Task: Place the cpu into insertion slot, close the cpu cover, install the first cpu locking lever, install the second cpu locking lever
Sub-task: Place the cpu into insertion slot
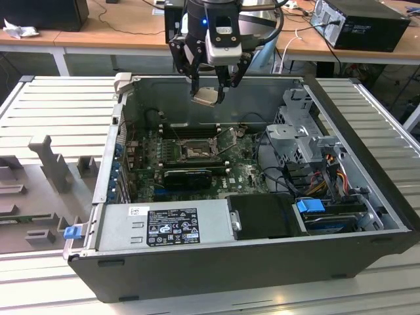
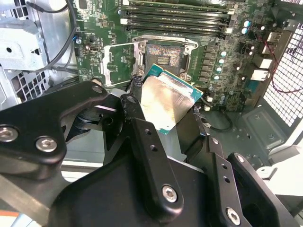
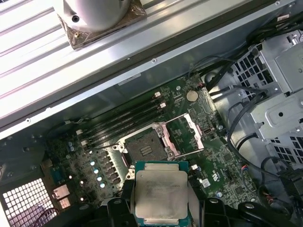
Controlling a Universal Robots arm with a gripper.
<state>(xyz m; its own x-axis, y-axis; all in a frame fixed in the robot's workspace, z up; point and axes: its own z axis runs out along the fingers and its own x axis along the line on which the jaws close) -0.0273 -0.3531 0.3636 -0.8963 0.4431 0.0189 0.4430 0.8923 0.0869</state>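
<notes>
While the cover (image 3: 195, 131) lies flipped open, the tool (image 1: 209, 92) clamps the chip (image 1: 205, 96) by its edges, tilted, above the socket (image 1: 195, 152) at 6 o'clock in the exterior view.

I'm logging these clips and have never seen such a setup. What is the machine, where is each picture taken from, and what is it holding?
A single robot arm with a claw reaches down into an open computer case. The exterior view comes from a camera off the arm. Both wrist views come from cameras riding on the arm, looking past the claw. The claw grips the cpu, a small flat square chip, above the green motherboard. Below it lies the insertion slot, uncovered, with the cpu cover flipped open beside it. The chip is not yet seated.
</notes>
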